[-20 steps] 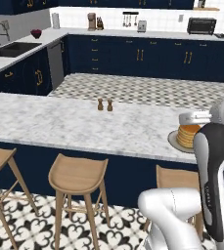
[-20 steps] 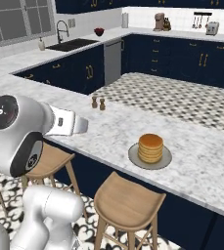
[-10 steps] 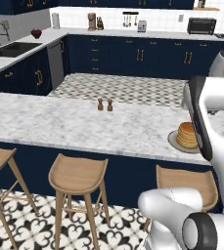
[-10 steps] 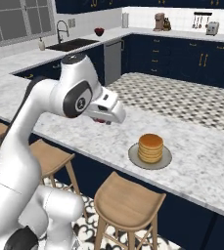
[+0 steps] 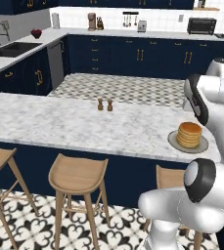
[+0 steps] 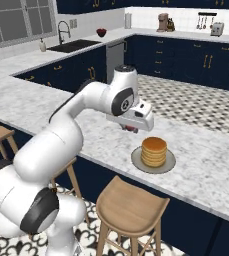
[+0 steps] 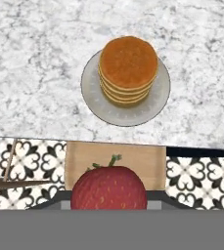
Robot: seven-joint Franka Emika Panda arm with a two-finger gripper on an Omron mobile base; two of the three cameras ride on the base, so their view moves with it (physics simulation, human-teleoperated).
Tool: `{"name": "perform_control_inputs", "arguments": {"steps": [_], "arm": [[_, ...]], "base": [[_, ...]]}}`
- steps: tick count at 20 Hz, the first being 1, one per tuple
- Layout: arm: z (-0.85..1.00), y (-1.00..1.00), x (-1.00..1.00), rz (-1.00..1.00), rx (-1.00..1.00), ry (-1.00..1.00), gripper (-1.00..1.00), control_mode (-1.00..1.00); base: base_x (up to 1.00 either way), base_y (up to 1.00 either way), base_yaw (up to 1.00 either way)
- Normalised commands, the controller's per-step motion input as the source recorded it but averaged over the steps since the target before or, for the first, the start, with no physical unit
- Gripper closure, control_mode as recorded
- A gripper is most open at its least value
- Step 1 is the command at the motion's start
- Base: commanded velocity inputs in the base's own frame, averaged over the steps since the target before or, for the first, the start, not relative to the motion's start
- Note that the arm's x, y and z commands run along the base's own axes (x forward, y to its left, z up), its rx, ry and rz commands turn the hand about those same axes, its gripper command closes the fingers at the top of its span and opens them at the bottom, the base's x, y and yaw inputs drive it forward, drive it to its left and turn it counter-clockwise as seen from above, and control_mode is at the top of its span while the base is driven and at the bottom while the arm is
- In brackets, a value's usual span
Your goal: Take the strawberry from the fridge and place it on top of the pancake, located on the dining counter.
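The strawberry (image 7: 108, 188) sits red and large at the bottom of the hand view, and my gripper (image 6: 131, 127) is shut on it. In the right base view the strawberry (image 6: 131, 129) shows as a red speck under the hand. The pancake (image 6: 154, 151) stack rests on a round grey plate (image 6: 136, 161) on the dining counter (image 6: 211, 165). My hand hangs above the counter's near edge, just left of the stack and apart from it. The hand view looks down on the pancake (image 7: 128, 68), its plate (image 7: 91, 97) and the marbled dining counter (image 7: 35, 73). The left base view shows the pancake (image 5: 189, 134). The fridge is out of view.
Two small shakers (image 5: 104, 104) stand mid-counter, well left of the plate. Wooden stools (image 6: 131, 205) line the near side, one stool (image 7: 113, 161) directly under my hand. Navy cabinets and a sink (image 5: 11, 49) run along the far walls.
The arm has unfolded from beside the base and swung out over the counter, carrying the strawberry to just beside the pancake stack. The pancake and plate stayed put.
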Motion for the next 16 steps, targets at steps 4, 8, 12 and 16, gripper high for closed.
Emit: {"name": "perform_control_inputs", "arguments": {"steps": [4,8,12,16], "arm": [[-0.41,-0.38,0.72,0.0,0.02,0.11,1.0,-1.0],[-0.2,-0.29,0.42,0.0,0.0,0.06,1.0,-1.0],[-0.25,-0.19,0.31,0.0,0.0,0.02,1.0,-1.0],[-0.46,-0.19,0.33,-0.01,0.0,0.0,1.0,-1.0]], "base": [[0.0,0.0,0.0],[0.0,0.0,0.0],[0.0,0.0,0.0],[0.0,0.0,0.0]]}}
